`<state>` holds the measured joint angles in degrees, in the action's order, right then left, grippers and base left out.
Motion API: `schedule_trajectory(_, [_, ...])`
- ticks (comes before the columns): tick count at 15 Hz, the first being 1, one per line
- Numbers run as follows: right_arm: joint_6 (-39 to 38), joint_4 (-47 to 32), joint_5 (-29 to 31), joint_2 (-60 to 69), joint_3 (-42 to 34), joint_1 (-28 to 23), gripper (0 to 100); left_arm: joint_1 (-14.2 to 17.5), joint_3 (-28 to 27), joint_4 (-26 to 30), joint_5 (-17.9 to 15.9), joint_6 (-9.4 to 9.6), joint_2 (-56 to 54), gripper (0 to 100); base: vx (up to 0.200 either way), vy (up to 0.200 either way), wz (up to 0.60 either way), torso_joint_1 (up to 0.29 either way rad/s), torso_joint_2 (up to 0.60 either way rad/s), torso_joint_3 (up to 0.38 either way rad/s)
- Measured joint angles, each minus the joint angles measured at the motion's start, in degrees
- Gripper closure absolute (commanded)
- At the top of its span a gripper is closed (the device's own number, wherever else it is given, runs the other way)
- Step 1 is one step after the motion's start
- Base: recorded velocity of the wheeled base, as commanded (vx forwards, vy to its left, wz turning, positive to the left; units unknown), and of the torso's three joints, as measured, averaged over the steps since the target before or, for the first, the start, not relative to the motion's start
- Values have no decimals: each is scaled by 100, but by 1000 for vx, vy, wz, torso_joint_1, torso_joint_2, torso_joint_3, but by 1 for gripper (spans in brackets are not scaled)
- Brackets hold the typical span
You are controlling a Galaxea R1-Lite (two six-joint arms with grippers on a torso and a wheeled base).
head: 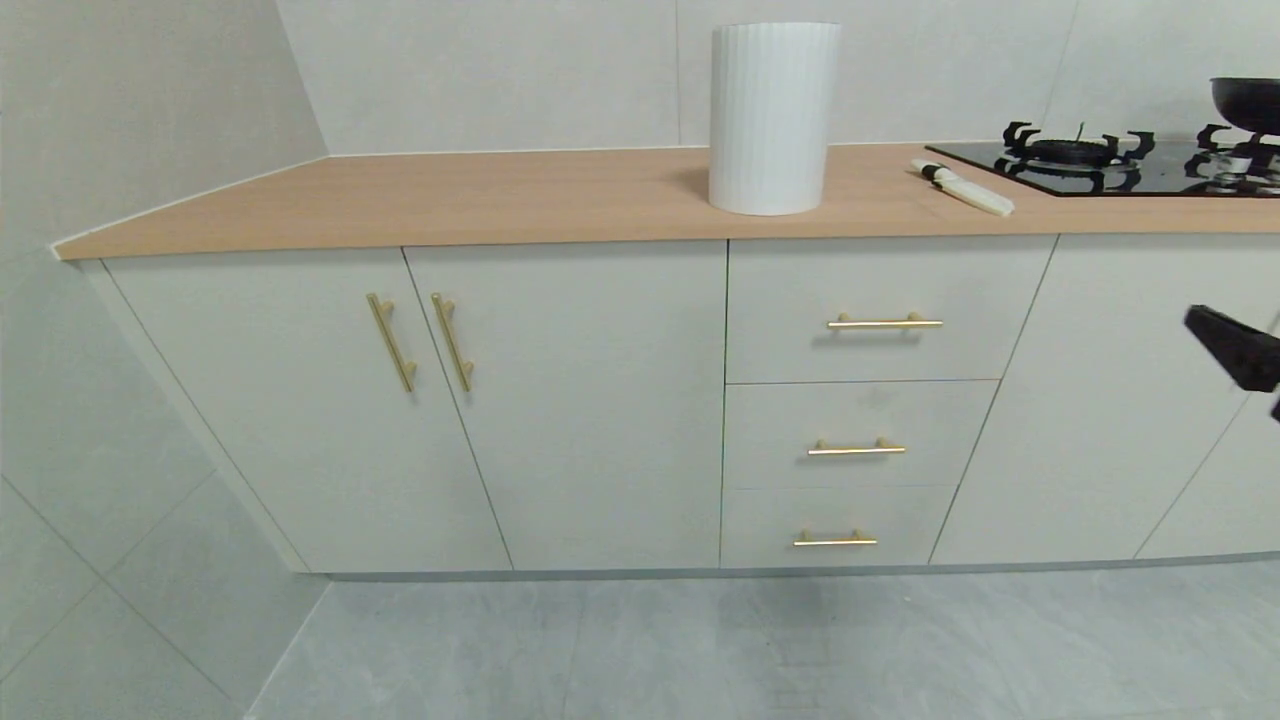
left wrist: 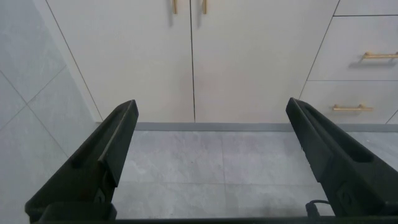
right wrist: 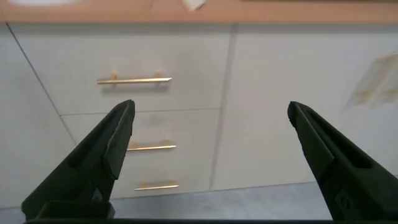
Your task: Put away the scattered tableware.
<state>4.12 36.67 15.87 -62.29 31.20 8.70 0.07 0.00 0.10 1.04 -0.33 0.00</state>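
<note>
A white utensil with a dark band (head: pixel 962 187) lies on the wooden countertop (head: pixel 450 200), just left of the stove. A tall white ribbed cylinder (head: pixel 773 118) stands upright on the counter left of the utensil. My right gripper (right wrist: pixel 211 107) is open and holds nothing. It hangs below counter height, facing the drawer fronts, and one of its fingers (head: pixel 1228 343) shows at the right edge of the head view. My left gripper (left wrist: pixel 211 106) is open too, low over the floor and facing the base of the double cabinet doors (left wrist: pixel 193 56).
A black gas hob (head: pixel 1120 165) with a dark pan (head: pixel 1250 100) sits at the counter's right end. Three drawers with gold handles (head: pixel 885 322) are stacked under the cylinder. Double doors (head: pixel 430 340) are to their left. A tiled wall closes off the left side, and grey floor (head: pixel 700 650) lies in front.
</note>
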Motion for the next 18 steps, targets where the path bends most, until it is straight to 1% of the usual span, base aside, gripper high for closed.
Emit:
schedule_trajectory(1, [85, -443, 0, 568, -72, -57, 0, 0, 0, 0, 0, 0, 0, 0, 0, 0, 0, 0, 0, 0])
schedule_trajectory(5, [269, -2920, -200, 2977, -124, -168, 0, 0, 0, 0, -2, 1, 0, 0, 0, 0, 0, 0, 0, 0])
schedule_trajectory(9, [324, -4531, -325, 4887, -226, -347, 0, -2, 0, 0, 0, 0, 0, 0, 0, 0, 0, 0, 0, 0])
schedule_trajectory(10, [327, -4703, -350, 5196, -260, -452, 0, 0, 0, 0, 0, 1, 0, 0, 0, 0, 0, 0, 0, 0])
schedule_trajectory(13, [340, -4780, -419, 5833, -579, -730, 0, 0, 0, 0, 0, 1, 0, 0, 0, 0, 0, 0, 0, 0])
schedule_trajectory(15, [313, -4736, -474, 6070, -997, -800, 0, 0, 0, 0, 0, 0, 0, 0, 0, 0, 0, 0, 0, 0])
schedule_trajectory(16, [277, -4630, -536, 6133, -1237, -818, 0, 0, 0, 0, -2, 0, 0, 0, 0, 0, 0, 0, 0, 0])
schedule_trajectory(18, [156, -4192, -1000, 6200, -1869, -830, 0, 0, 0, 0, 0, 1, 0, 0, 0, 0, 0, 0, 0, 0])
